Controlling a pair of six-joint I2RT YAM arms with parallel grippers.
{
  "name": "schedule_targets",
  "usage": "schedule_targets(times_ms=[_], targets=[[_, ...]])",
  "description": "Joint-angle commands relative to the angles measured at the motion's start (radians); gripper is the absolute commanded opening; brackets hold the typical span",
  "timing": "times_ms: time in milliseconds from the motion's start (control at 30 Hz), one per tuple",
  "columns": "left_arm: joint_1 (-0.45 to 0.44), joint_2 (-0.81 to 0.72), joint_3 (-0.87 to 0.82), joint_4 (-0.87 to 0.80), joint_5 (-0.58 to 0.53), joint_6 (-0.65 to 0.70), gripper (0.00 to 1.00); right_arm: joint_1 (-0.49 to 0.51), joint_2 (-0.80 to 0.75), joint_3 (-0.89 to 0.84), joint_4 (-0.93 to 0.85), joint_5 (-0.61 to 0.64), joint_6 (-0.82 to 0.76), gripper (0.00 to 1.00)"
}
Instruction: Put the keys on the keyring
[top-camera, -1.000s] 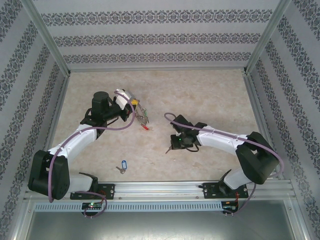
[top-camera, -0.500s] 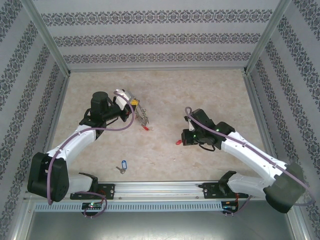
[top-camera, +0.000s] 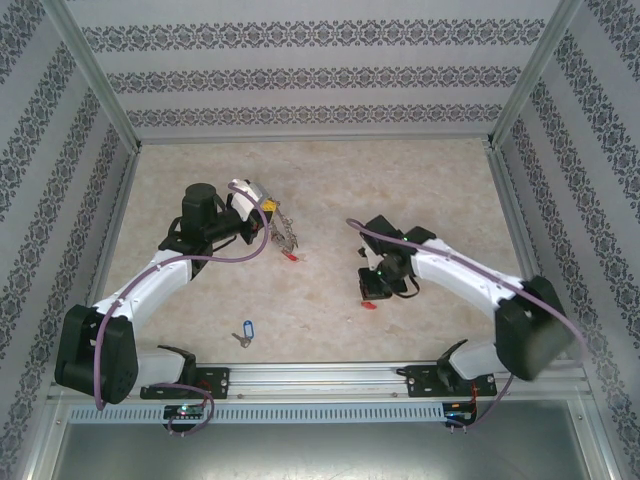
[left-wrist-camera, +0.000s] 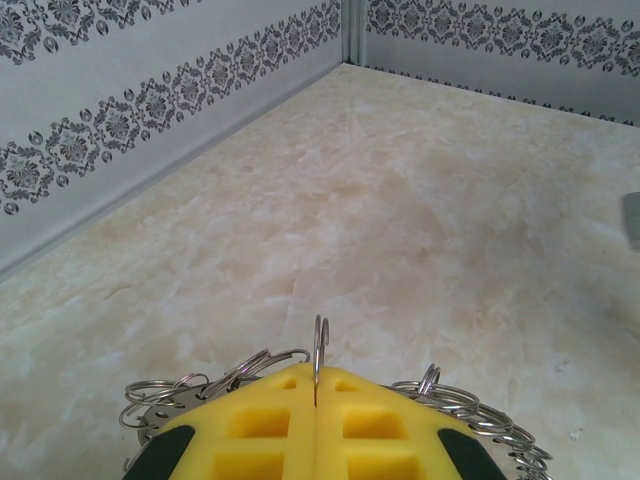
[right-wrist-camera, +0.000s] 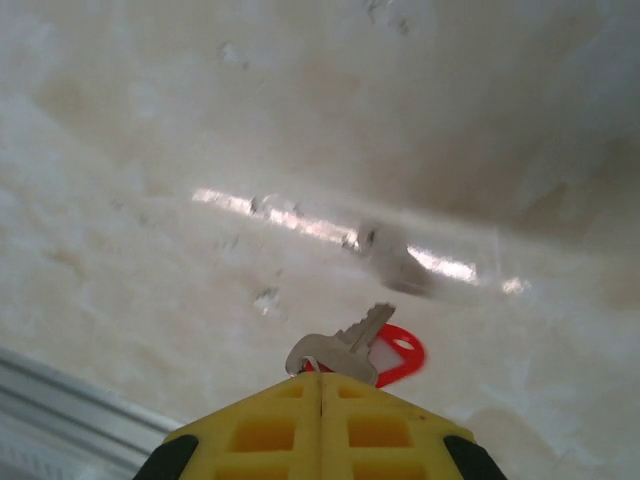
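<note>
On the left half of the surface (top-camera: 420, 190), top view, the left pincer (top-camera: 273, 216) reaches toward the centre w/ the keyring (top-camera: 286, 236) at its tip. A small red tag (top-camera: 291, 257) sits just below the ring. Left wrist cam: yellow fingers (left-wrist-camera: 250, 430) are pressed together and pinch the keyring edge-on. Its thin rim stands upright out of the seam btwn them, and small wire loops (left-wrist-camera: 165, 398) fan out on both sides.

Right of centre, the right pincer (top-camera: 372, 296) points down at the surface w/ a bit of red at its tip. Right wrist cam: its fingers are closed tight on the red-tag key (right-wrist-camera: 345, 345). The silver head and blade stick out past the fingertips, w/ the red oblong just behind. Can't tell if the key touches the surface; a blurred dark patch lies on the marble beyond it.

Blue-tag key (top-camera: 245, 331) lies alone on the surface near the front edge, by the left arm's base and well apart from both pincers. Keyring and red-tag key are well apart, w/ bare surface btwn them.
</note>
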Motion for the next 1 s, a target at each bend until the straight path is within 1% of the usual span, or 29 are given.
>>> schedule_targets(times_ms=[0,67,233,400,467,633,767,833,967], targets=[[-0.009,-0.032,0.009,0.01,0.034,0.025,0.0,-0.023,0.082,0.07,0.052,0.041,-0.063,0.07],[-0.009,-0.028,0.01,0.008,0.035,0.027,0.0,-0.056,0.143,0.091,0.084,0.019,-0.074,0.06],[-0.012,-0.023,0.01,0.009,0.037,0.029,0.0,-0.078,0.243,0.158,0.118,0.039,-0.12,0.06],[-0.012,-0.017,0.01,0.012,0.039,0.027,0.0,-0.108,0.327,0.217,0.144,0.034,-0.151,0.08],[-0.013,-0.013,0.009,0.01,0.037,0.027,0.0,-0.114,0.361,0.242,0.143,0.017,-0.153,0.11],[-0.013,-0.013,0.009,0.008,0.034,0.029,0.0,-0.114,0.396,0.254,0.189,-0.014,-0.133,0.13],[-0.013,-0.01,0.011,0.003,0.034,0.031,0.0,-0.112,0.404,0.259,0.207,-0.044,-0.112,0.17],[-0.014,-0.012,0.01,0.001,0.035,0.032,0.0,-0.112,0.399,0.254,0.207,-0.028,-0.102,0.2],[-0.014,-0.014,0.01,0.001,0.035,0.032,0.0,-0.112,0.382,0.248,0.204,0.023,-0.099,0.21]])
